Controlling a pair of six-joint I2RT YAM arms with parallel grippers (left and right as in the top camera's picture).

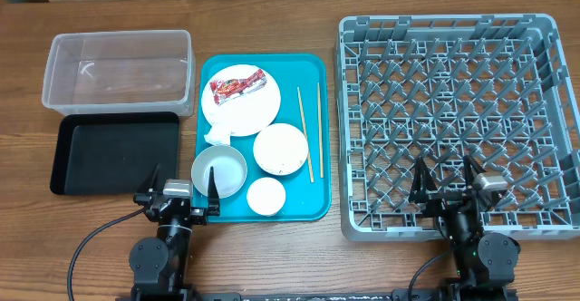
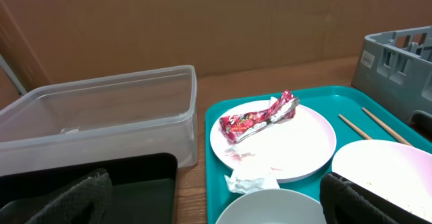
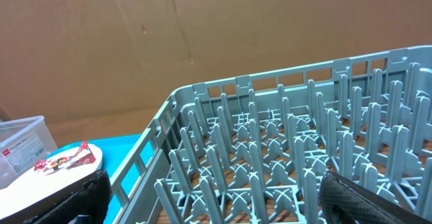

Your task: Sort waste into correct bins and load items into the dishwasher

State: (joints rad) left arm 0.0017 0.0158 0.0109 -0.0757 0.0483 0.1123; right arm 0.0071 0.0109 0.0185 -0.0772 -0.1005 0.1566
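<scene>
1 plate [image 1: 240,101], 2 bowls [image 1: 280,148], 1 cup [image 1: 266,196], 2 chopsticks [image 1: 304,133]; L end effector [image 1: 181,189], R end effector [image 1: 446,181] apart.

Far left: tub [image 1: 118,36] behind, shallow tray [image 1: 116,156] in front, just beside each other. Centre: serving tray [image 1: 313,206], right of both. On it, at back: plate [image 1: 252,112], carrying wrapper [image 1: 237,85]; napkin [image 1: 217,136] at plate's near-left edge, seemingly overlapping it. In front of plate: left bowl [image 1: 227,167] and right bowl [image 1: 280,149] side by side; cup [image 1: 266,196] nearest, between them. Chopsticks [image 1: 308,133] along tray's right side. Far right: dish rack [image 1: 453,20], just beside serving tray.
</scene>
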